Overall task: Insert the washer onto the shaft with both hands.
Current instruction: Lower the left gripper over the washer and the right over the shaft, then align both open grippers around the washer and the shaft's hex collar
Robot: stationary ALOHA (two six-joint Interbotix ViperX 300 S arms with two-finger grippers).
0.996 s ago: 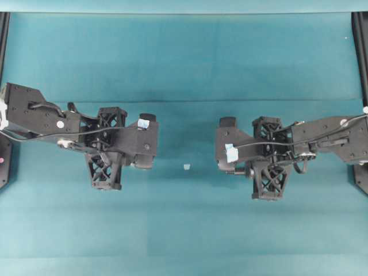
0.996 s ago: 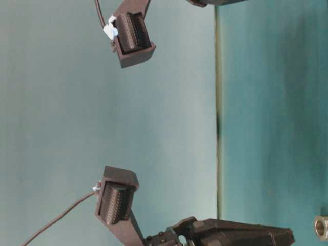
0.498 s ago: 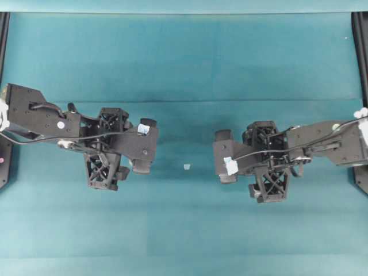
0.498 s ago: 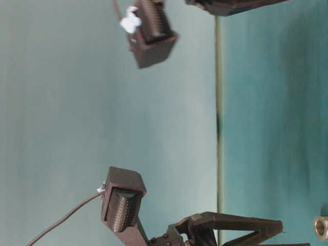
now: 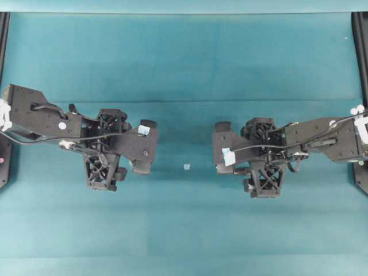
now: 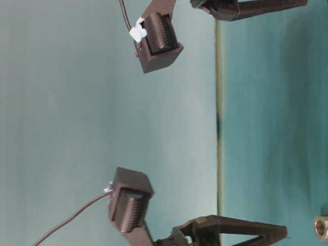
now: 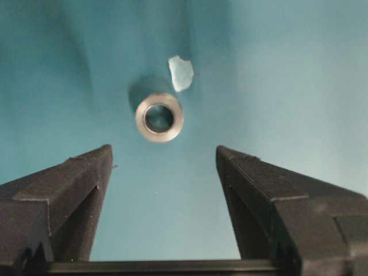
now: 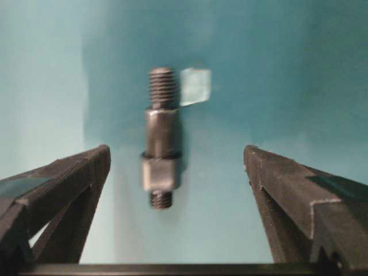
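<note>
From my left wrist camera I see the left gripper [image 7: 164, 158] spread wide, its two black wedge-shaped fingers [image 7: 69, 190] holding nothing, and the washer [image 7: 159, 117] lying flat on the surface [image 7: 299, 86] just beyond the tips, between them but clear of both. It is a small silvery ring, smooth, with a dark round hole; a pale bluish scrap of tape [image 7: 180, 72] sits just beside its far edge, and I cannot tell whether the two touch. On my right wrist camera the right gripper [image 8: 175, 158] is likewise spread and empty, and the shaft [image 8: 161, 135] lies between its fingers, apart from each, lengthwise along the view: a dark grey stepped rod with a threaded far end, a wider block-like band near the middle and a short stub towards me. That picture is soft, so I cannot make out finer detail. A pale tape piece [image 8: 195, 86] lies next to the threaded end. There are no containers anywhere on the plain teal surface. From overhead, both lattice-bodied grippers face each other across a gap, and they hide the washer and part of the shaft; only a tiny pale speck [image 5: 186, 167] shows between them. In the table-level view a silvery ring [image 6: 322, 227] is cut off at the picture's edge.
</note>
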